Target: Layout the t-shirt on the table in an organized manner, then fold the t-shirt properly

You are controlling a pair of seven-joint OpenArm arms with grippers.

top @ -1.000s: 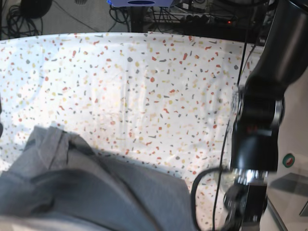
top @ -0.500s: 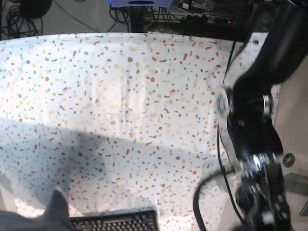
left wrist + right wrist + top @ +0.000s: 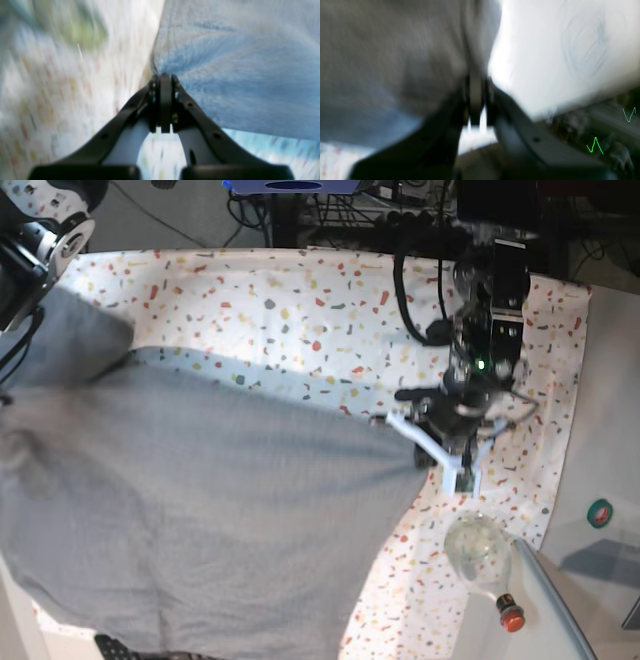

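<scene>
Two claws, both clenched on one garment. The grey t-shirt [image 3: 210, 510] is hanging spread between them above the speckled surface [image 3: 300, 310], presumably so it can be laid out flat. Near edge: glass bottle [image 3: 482, 558], lying just beside the hem. Middle: left claw [image 3: 162, 82] is pinching a corner, pulling the cloth taut. Far corner: right claw [image 3: 475, 82] is gripping the opposite edge.
</scene>
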